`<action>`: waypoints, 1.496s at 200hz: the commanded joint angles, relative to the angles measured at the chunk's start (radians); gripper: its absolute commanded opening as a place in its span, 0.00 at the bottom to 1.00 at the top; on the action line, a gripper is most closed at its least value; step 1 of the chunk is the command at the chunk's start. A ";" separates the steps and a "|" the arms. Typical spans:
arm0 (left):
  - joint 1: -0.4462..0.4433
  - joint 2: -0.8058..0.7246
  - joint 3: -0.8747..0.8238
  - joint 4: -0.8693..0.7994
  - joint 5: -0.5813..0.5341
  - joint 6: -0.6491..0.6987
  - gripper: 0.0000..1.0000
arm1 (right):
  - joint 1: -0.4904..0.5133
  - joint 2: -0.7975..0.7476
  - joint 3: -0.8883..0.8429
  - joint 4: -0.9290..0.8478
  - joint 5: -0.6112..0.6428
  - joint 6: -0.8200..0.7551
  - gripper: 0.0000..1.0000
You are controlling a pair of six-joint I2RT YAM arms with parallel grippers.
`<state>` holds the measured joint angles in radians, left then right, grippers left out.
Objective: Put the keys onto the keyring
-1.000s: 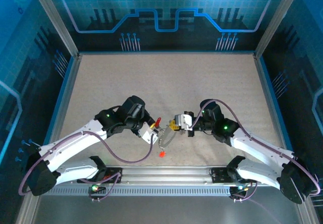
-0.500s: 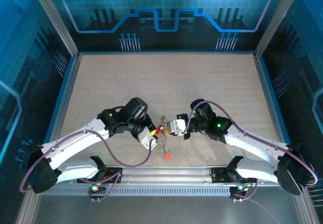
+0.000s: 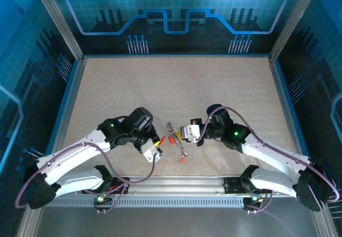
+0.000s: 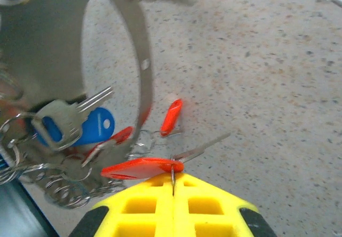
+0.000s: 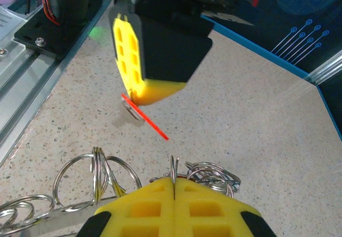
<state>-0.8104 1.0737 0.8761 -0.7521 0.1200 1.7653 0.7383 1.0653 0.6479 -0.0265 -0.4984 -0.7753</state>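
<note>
Thin metal wire shows between the yellow pads of the left gripper (image 4: 172, 190), which is clamped on the small loop of a red key (image 4: 141, 168); the blade points off to one side over the table (image 4: 278, 61). The right gripper (image 5: 174, 194) is clenched on the thin rim of the ring (image 4: 143, 82), holding it above the table between the two arms, near the middle of the near edge. A blue key (image 4: 99, 126), a silver key (image 4: 63, 120) and another red one hang from the ring's lower part among small rings (image 5: 96, 175). A second ago the grippers stood apart. Half a second ago the right one had swung in until key and ring all but met. Now the left has drawn back a little toward the near edge with the key in its grip, and the ring has tilted, its lower end swung toward the right arm. In the top view the key sits just beside the ring, not on it. That pass probably did not thread the key. The left arm will likely need to line the key's own small loop up with the ring's rim and come in again.
</note>
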 commanded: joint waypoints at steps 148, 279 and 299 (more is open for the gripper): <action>-0.054 0.016 0.038 0.112 0.104 -0.147 0.00 | 0.148 0.043 0.003 -0.017 -0.054 -0.018 0.00; -0.047 0.040 0.070 0.186 0.101 -0.400 0.00 | 0.142 -0.023 -0.095 0.152 -0.002 0.102 0.00; -0.047 0.046 0.087 0.178 0.154 -0.459 0.00 | 0.132 -0.033 -0.119 0.191 0.000 0.126 0.00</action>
<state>-0.8646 1.1107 0.9253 -0.6003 0.1791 1.4422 0.8719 1.0637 0.5488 0.0471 -0.5030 -0.7132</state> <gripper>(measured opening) 0.052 0.050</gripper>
